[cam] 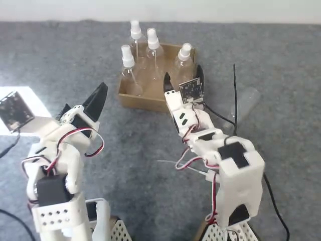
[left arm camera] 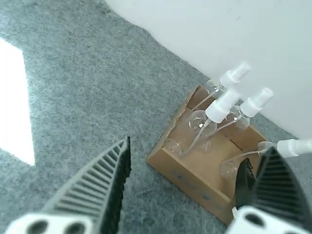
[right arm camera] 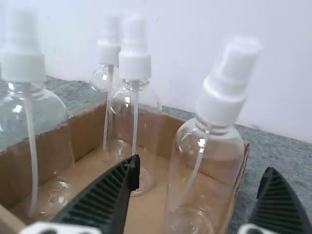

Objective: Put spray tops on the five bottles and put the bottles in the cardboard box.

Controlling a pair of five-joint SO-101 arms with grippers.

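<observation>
Four of five look done: clear plastic bottles with white spray tops stand in the cardboard box, top centre of the high view. The fifth bottle lies on the grey, carpet-textured bench right of the box, apparently without a top. The right gripper is wide open at the box's right-hand bottle. The left gripper is wide open at lower left and empty. Next is probably fetching the fifth bottle and steadying it for capping. Bottles are smooth, round and likely slippery; the box is matte brown with low walls.

Cardboard box near corner hidden behind right arm.
</observation>
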